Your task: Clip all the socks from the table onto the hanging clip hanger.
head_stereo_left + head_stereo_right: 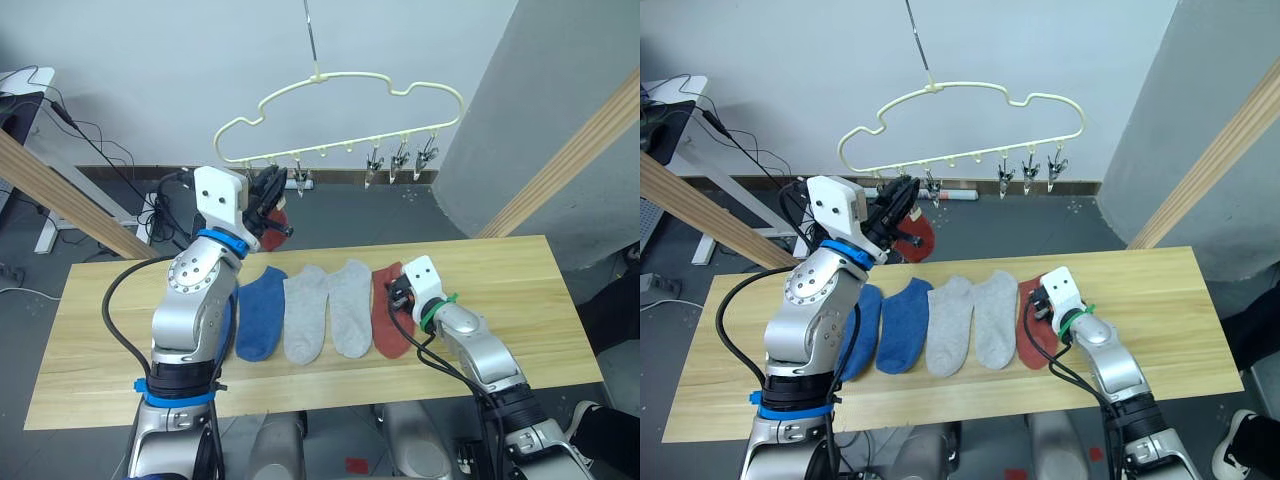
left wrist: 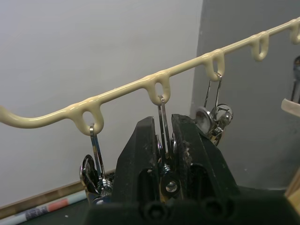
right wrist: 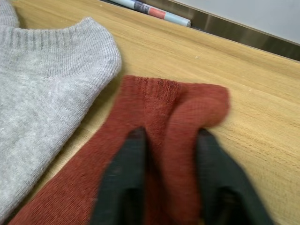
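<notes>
The left arm is bent upward with its left gripper (image 2: 163,140) raised to the clip hanger (image 1: 340,115), fingers pinched on a metal clip (image 2: 162,126), while the right arm reaches low and forward, its right gripper (image 3: 171,154) nipping a fold of a rust red sock (image 3: 154,154).

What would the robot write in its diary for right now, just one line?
left pincer: shut on clip of clip hanger | right pincer: pinching rust red sock on table | blue and grey socks: flat in row

Leftmost blue sock (image 1: 862,335) half behind left arm
</notes>
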You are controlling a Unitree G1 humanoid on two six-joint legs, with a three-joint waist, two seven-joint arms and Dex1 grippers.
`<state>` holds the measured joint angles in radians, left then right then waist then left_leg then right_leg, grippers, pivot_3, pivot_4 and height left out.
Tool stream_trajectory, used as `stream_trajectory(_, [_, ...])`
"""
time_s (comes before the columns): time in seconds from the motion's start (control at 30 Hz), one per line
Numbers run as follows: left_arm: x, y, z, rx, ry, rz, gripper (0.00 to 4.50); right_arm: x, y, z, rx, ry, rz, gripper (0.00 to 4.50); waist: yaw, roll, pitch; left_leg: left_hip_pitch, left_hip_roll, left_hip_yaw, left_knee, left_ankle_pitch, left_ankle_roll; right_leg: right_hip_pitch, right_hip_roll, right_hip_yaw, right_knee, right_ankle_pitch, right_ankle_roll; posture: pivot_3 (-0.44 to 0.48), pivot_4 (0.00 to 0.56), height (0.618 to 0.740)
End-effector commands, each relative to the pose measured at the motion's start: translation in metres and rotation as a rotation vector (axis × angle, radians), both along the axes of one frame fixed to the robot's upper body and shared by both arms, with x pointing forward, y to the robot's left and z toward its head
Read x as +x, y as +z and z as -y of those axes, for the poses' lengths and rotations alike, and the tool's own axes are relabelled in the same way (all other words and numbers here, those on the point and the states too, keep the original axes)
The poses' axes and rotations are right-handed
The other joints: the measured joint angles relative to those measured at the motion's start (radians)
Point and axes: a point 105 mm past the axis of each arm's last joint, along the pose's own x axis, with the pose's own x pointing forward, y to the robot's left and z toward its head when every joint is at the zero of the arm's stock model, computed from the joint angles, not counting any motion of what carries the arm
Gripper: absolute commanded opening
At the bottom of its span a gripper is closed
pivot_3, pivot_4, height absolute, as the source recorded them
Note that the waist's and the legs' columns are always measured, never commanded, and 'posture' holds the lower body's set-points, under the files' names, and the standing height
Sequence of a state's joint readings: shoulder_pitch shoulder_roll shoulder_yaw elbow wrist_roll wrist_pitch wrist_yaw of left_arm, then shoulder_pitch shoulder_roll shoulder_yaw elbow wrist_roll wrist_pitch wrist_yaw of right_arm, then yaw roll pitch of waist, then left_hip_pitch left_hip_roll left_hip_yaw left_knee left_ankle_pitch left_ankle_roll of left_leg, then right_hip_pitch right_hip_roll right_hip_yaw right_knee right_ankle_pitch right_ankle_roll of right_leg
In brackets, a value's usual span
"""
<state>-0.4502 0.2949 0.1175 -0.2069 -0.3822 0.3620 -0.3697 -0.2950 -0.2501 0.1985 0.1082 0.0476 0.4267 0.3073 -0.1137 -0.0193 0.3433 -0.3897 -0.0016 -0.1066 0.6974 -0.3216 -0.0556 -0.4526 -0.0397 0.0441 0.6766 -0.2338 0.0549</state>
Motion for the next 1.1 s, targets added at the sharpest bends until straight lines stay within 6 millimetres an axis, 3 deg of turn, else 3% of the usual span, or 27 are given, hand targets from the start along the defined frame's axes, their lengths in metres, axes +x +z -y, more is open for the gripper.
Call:
stream_trajectory(0.03, [-0.008,0.019,-0.001,-0.021,-0.051,0.04,0.19,-0.004,0.0,0.004,-0.027,0.009,0.005,0.03,0.0,0.0,0.0,0.0,0.0,0.0,0.0,0.0,0.0,0.0,0.0,0.0,0.0,0.0,0.0,-0.163,0.345,0.74])
stream_trajectory(0.17, [-0.009,0.025,-0.003,-0.044,-0.084,0.019,0.19,-0.004,0.04,-0.011,-0.101,0.164,0.162,0.0,0.0,0.0,0.0,0.0,0.0,0.0,0.0,0.0,0.0,0.0,0.0,0.0,0.0,0.0,0.0,-0.167,0.343,0.74])
stream_trajectory(0.37, [-0.011,0.033,0.0,-0.06,-0.139,-0.008,0.19,-0.011,0.102,-0.058,-0.272,0.509,0.441,0.0,-0.004,0.0,0.0,0.0,0.0,0.0,0.0,0.0,0.0,-0.001,0.001,0.0,0.0,0.0,0.0,-0.171,0.343,0.74])
stream_trajectory(0.8, [-0.014,0.039,0.005,-0.084,-0.208,-0.059,0.19,-0.013,0.132,-0.122,-0.42,0.776,0.737,0.0,0.001,0.0,0.0,-0.005,-0.002,0.0,0.0,0.003,-0.006,-0.003,-0.003,-0.001,-0.003,0.0,0.0,-0.163,0.332,0.74])
stream_trajectory(1.1, [-0.016,0.036,0.005,-0.08,-0.216,-0.073,0.19,-0.01,0.149,-0.136,-0.448,0.775,0.89,0.0,0.001,0.0,0.0,-0.005,-0.003,-0.001,0.0,0.003,-0.006,-0.003,-0.005,-0.002,-0.003,0.0,0.001,-0.165,0.33,0.74])
